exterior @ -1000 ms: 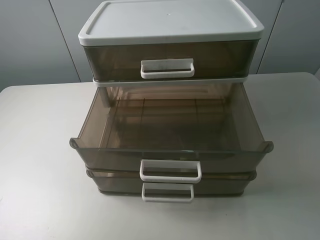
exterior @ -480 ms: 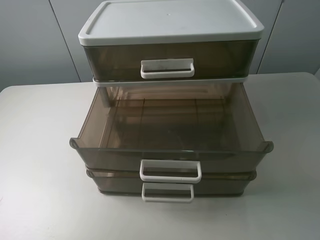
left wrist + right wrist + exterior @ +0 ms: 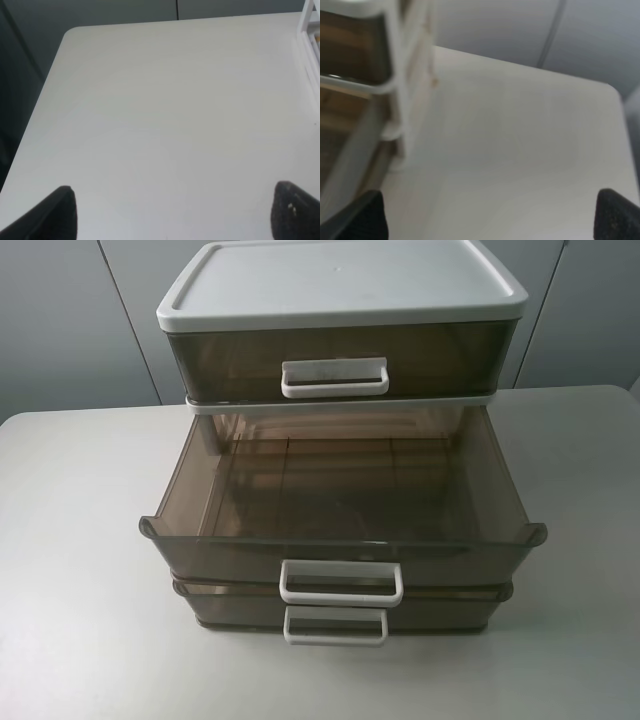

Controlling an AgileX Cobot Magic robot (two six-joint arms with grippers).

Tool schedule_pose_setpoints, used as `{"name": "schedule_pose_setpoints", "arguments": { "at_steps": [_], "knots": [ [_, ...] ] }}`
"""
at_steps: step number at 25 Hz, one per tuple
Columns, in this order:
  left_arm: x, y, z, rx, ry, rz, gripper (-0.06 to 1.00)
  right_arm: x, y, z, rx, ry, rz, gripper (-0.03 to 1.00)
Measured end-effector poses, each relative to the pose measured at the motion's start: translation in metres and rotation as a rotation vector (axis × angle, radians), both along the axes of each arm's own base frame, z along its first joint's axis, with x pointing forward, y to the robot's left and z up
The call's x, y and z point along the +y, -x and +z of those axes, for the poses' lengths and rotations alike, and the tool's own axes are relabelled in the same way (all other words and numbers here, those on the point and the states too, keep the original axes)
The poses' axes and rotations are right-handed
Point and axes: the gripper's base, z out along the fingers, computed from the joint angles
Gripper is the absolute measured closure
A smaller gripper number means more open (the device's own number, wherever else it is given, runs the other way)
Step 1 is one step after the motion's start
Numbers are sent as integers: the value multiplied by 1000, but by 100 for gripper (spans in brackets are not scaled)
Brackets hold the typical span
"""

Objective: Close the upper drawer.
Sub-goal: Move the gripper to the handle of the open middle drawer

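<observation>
The upper drawer (image 3: 340,502), the middle of three smoky-brown translucent drawers, is pulled far out towards the front and looks empty. Its white loop handle (image 3: 341,581) faces forward. The drawer under the white lid (image 3: 335,280) is shut, and the lowest drawer (image 3: 340,612) is also pulled well out. Neither gripper shows in the exterior high view. In the left wrist view my left gripper (image 3: 172,215) is open over bare table, its dark fingertips (image 3: 57,212) wide apart. In the right wrist view my right gripper (image 3: 487,215) is open beside the cabinet's side (image 3: 395,90).
The cabinet stands on a white table (image 3: 70,540). The table's rounded far corner (image 3: 75,32) and its left edge show in the left wrist view. A grey panelled wall (image 3: 70,320) is behind the table.
</observation>
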Motion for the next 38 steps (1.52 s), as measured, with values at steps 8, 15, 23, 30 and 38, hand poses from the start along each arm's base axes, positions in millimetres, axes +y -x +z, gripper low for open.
{"name": "schedule_pose_setpoints", "arguments": {
  "at_steps": [8,15,23,30,38],
  "knots": [
    [0,0,0,0,0,0,20,78,-51,27,92,61,468,34],
    [0,0,0,0,0,0,20,154,-34,0,294,107,958,34],
    [0,0,0,0,0,0,20,196,-27,-39,525,155,1100,34],
    [0,0,0,0,0,0,20,220,-27,-70,666,183,1119,34],
    [0,0,0,0,0,0,20,245,-29,-101,729,227,1118,34]
  ]
}}
